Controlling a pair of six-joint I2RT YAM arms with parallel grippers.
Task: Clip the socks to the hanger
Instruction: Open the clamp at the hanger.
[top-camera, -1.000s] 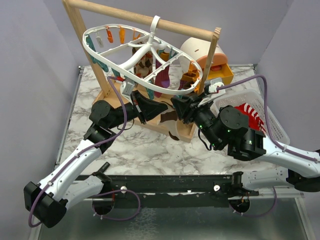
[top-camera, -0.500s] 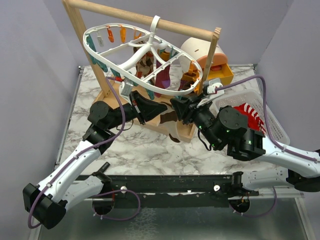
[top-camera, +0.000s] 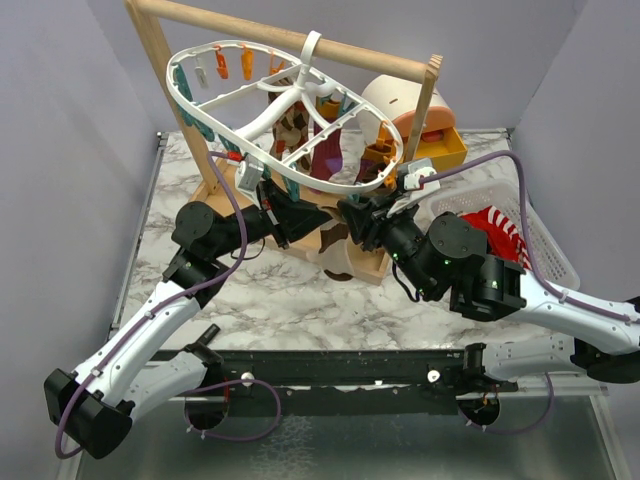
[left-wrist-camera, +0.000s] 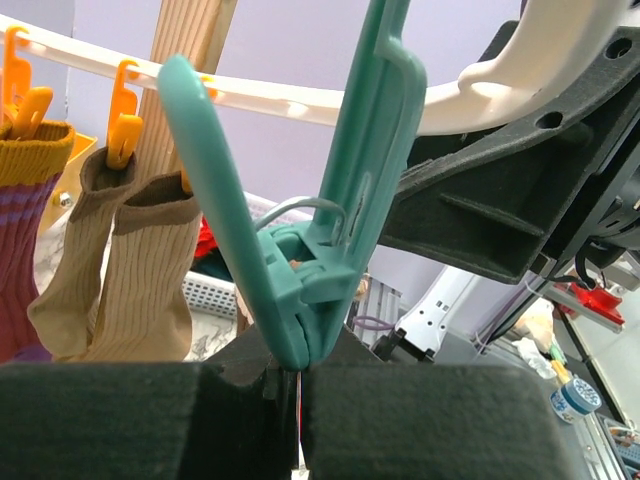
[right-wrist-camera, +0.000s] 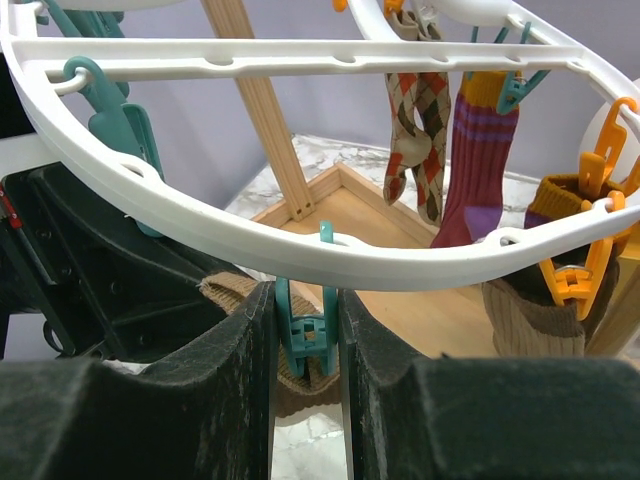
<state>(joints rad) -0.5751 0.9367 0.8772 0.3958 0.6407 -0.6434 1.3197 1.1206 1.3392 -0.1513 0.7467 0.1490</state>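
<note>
The white oval hanger (top-camera: 262, 118) hangs tilted from the wooden bar; its ring crosses the right wrist view (right-wrist-camera: 300, 245) and the left wrist view (left-wrist-camera: 290, 100). My right gripper (top-camera: 350, 222) (right-wrist-camera: 307, 360) is shut on a teal clip (right-wrist-camera: 305, 325) under the ring's near edge. My left gripper (top-camera: 312, 222) (left-wrist-camera: 298, 385) is shut on a tan-brown sock (top-camera: 335, 250), whose ribbed cuff (right-wrist-camera: 232, 292) lies right under that clip. Another teal clip fills the left wrist view (left-wrist-camera: 300, 240). An argyle sock (right-wrist-camera: 418, 120), a maroon sock (right-wrist-camera: 478, 170) and tan-brown socks (left-wrist-camera: 150, 270) hang clipped.
The wooden rack's bar (top-camera: 290, 40) and its tray (top-camera: 370, 262) stand right behind both grippers. A white slatted basket (top-camera: 545, 240) at the right holds a red-and-white striped sock (top-camera: 500, 228). A yellow box (top-camera: 445, 150) and a cream round object (top-camera: 400, 100) sit at the back right.
Both grippers have stayed about where they were with the sock and the clip. The hanger's near edge has hardly moved.
</note>
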